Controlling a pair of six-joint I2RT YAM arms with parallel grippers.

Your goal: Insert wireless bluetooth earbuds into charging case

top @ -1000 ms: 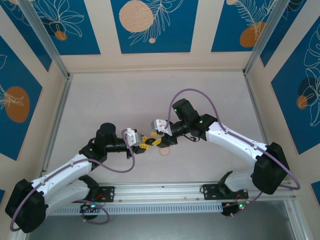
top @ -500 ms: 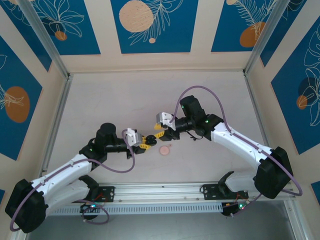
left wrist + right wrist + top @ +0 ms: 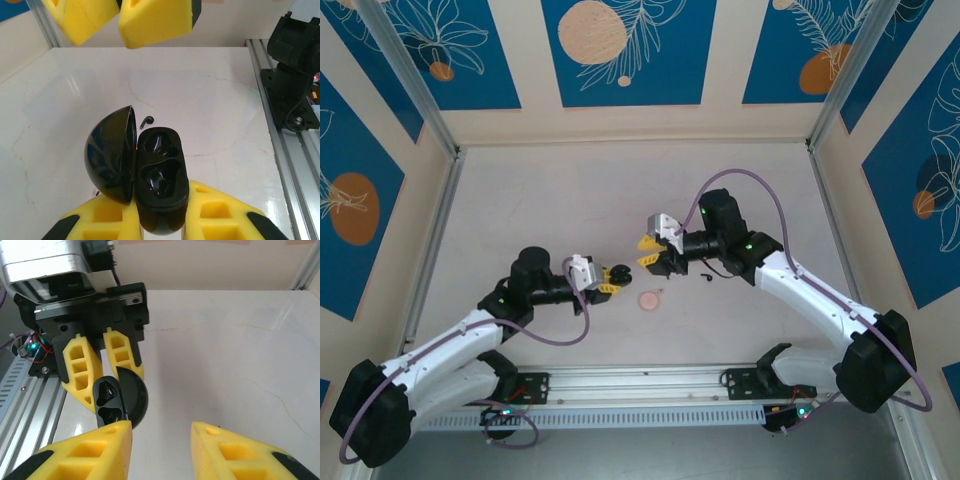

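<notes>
Right gripper (image 3: 646, 255) has drawn back toward 2 o'clock, jaws apart and empty; left gripper (image 3: 612, 279) clamps the open black charging case (image 3: 161, 175), one black earbud (image 3: 705, 277) lying apart at its 3 o'clock

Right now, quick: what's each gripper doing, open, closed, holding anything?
Left gripper: closed on the black charging case, whose lid is open.
Right gripper: open, nothing between its fingers.
</notes>
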